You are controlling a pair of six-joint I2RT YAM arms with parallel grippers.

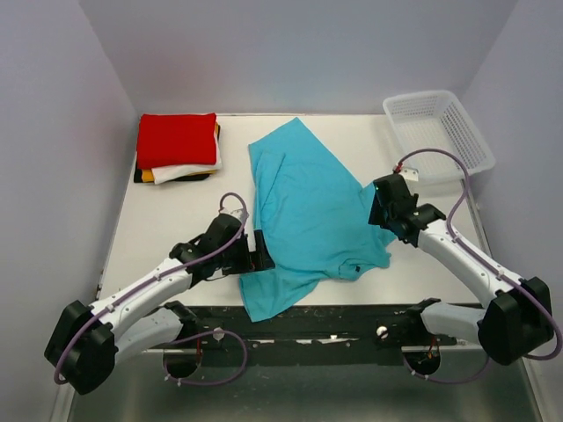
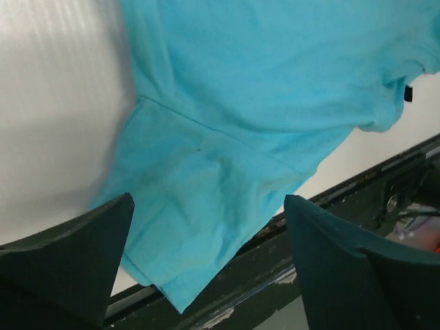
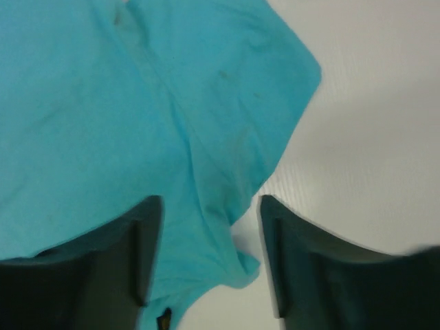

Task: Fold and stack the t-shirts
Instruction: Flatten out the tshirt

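Note:
A turquoise t-shirt [image 1: 308,207] lies spread and rumpled across the middle of the table, one corner hanging over the front edge [image 2: 172,289]. My left gripper [image 1: 261,251] hovers at its near left edge, jaws wide open with only cloth [image 2: 227,137] below them. At the shirt's right edge my right gripper [image 1: 378,207] is open too; a sleeve fold [image 3: 227,227] lies under the gap between its fingers [image 3: 141,254], not pinched. A stack of folded t-shirts sits at the back left: red [image 1: 176,139] on top, with white [image 1: 189,170], yellow-orange and black edges showing beneath.
A white mesh basket [image 1: 437,130] stands at the back right corner. A dark rail [image 1: 334,321] carrying the arm bases runs along the table's front edge. Bare white tabletop [image 1: 422,264] shows to the right of the shirt.

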